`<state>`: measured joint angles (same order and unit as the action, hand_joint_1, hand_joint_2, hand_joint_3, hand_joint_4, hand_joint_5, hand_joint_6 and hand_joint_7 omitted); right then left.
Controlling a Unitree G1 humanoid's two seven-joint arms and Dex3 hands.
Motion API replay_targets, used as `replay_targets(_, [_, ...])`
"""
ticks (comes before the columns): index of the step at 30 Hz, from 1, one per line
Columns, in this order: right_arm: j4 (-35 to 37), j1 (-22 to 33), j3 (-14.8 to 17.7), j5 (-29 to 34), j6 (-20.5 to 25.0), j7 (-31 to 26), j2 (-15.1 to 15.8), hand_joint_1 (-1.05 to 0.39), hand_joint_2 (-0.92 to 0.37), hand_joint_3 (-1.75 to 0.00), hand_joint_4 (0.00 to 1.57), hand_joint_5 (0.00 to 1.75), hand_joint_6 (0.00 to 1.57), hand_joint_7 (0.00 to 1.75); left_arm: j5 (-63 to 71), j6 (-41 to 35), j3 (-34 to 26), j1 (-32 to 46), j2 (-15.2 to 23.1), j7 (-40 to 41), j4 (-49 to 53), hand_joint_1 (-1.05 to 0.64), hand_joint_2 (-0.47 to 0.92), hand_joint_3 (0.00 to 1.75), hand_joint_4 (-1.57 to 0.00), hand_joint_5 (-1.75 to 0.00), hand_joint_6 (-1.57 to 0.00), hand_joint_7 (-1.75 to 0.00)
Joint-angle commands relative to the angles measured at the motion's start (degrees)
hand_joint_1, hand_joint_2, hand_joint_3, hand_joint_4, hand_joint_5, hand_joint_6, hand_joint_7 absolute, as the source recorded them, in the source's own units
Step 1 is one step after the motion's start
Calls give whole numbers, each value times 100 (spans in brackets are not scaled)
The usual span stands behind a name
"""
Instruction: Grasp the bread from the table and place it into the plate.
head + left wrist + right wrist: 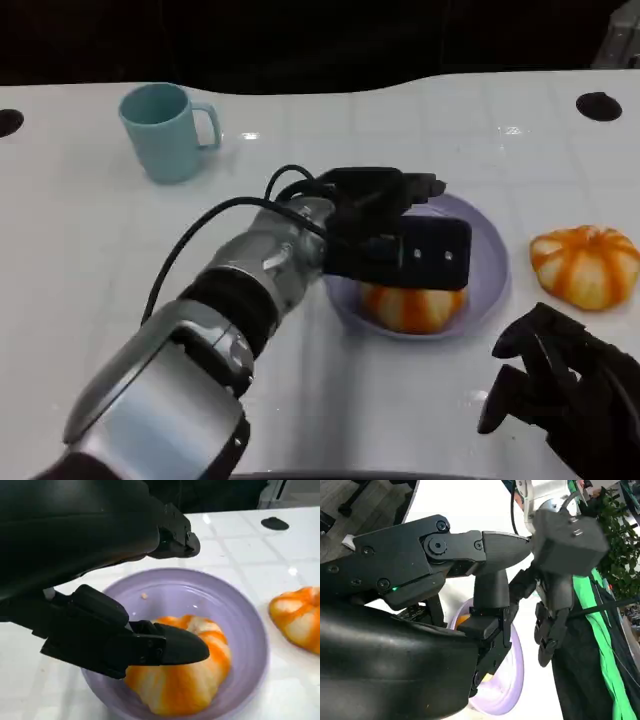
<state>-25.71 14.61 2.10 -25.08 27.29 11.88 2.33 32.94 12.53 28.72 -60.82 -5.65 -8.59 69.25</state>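
Observation:
An orange-and-white striped bread (408,308) lies in the lilac plate (487,262) at the table's middle. My left hand (400,235) hovers right over it. In the left wrist view one finger (180,649) hovers over the top of the bread (180,685), while the other fingers (172,535) stay spread well above the plate (250,625), so nothing is gripped. A second striped bread (586,264) sits on the table to the right of the plate. Near the front right edge my right hand (560,390) holds nothing, its fingers apart.
A teal mug (165,130) stands at the back left. Round black holes (598,105) mark the white table near its far corners. The right wrist view shows the plate (515,672) beyond my right hand's fingers, with the left hand (560,560) above it.

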Motion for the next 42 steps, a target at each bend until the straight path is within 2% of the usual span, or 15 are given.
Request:
replay_targets(1, [-36,-6,81,-55,-15,-46,27,-47,-92,-34,64,175,49,163,-466,210,-399,12,270,-443,-305,-86,92,48,-7,-16,-20,-3])
replay_targets(6, [-9,-22,83,-29,-39,-20,58,-46,-92,-36,65,175,49,163,-1040,364,-843,343,414,-705,-677,-82,92,45,-13,-21,-25,-5])
replay_targets(10, [-28,-33,82,-22,18,-80,44,-47,-92,-35,65,175,50,162,-1789,457,-1402,768,425,-996,-1053,-75,92,37,-28,-32,-36,-9])
replay_targets(12, [-13,-33,75,-13,-14,-68,50,-46,-92,-35,65,175,50,162,-2209,422,-1713,1060,383,-1089,-1344,-73,92,34,-34,-46,-43,-11])
replay_targets(13, [3,-34,78,-20,-34,-55,48,-46,-92,-36,65,175,50,162,-2464,358,-1899,1265,345,-1110,-1565,-68,92,32,-37,-63,-51,-14])
replay_targets(14, [13,-36,84,-34,-34,-49,44,-46,-92,-36,65,175,50,162,-2705,331,-2064,1473,308,-1140,-1769,-65,92,31,-41,-72,-57,-16])
replay_targets(18, [8,-38,80,-17,-31,-51,57,-46,-92,-37,65,175,50,162,-3436,-250,-2459,2247,201,-1228,-2858,-61,92,33,-59,-91,-76,-25])
replay_targets(20, [-3,-38,75,1,-25,-65,60,-46,-92,-37,65,175,50,162,-3682,-619,-2535,2576,171,-1251,-3447,-59,92,35,-61,-109,-79,-42])
replay_targets(22, [-10,-37,81,-8,-7,-77,55,-46,-92,-37,65,175,50,162,-3953,-978,-2621,2877,142,-1295,-3963,-58,92,36,-61,-115,-78,-49])
replay_targets(24, [-5,-31,89,-29,-13,-57,55,-45,-92,-37,65,175,50,161,-4308,-1347,-2748,3263,114,-1340,-4534,-58,92,35,-70,-141,-73,-95])
replay_targets(26, [-4,-30,86,-26,-11,-51,61,-45,-92,-38,64,175,49,161,-4630,-1844,-2829,3594,123,-1337,-5095,-60,92,35,-72,-156,-69,-123])
replay_targets(29, [-27,-26,63,4,-14,-58,70,-45,-92,-38,64,175,49,161,-5031,-2637,-2914,4003,159,-1261,-5889,-61,92,36,-74,-172,-67,-145])
replay_targets(32, [-49,-23,58,-2,15,-80,65,-46,-92,-37,64,175,50,161,-5363,-3197,-3004,4463,189,-1203,-6657,-60,92,41,-79,-174,-60,-166])
replay_targets(38, [-82,-22,44,22,49,-122,66,-45,-92,-37,64,175,51,160,-5771,-3905,-3109,5143,233,-1023,-7669,-57,92,49,-88,-175,-63,-175])
replay_targets(42, [-166,-8,40,7,133,-202,56,-45,-92,-38,62,175,50,160,-6106,-4405,-3214,5780,175,-712,-8388,-60,92,41,-87,-175,-64,-175])
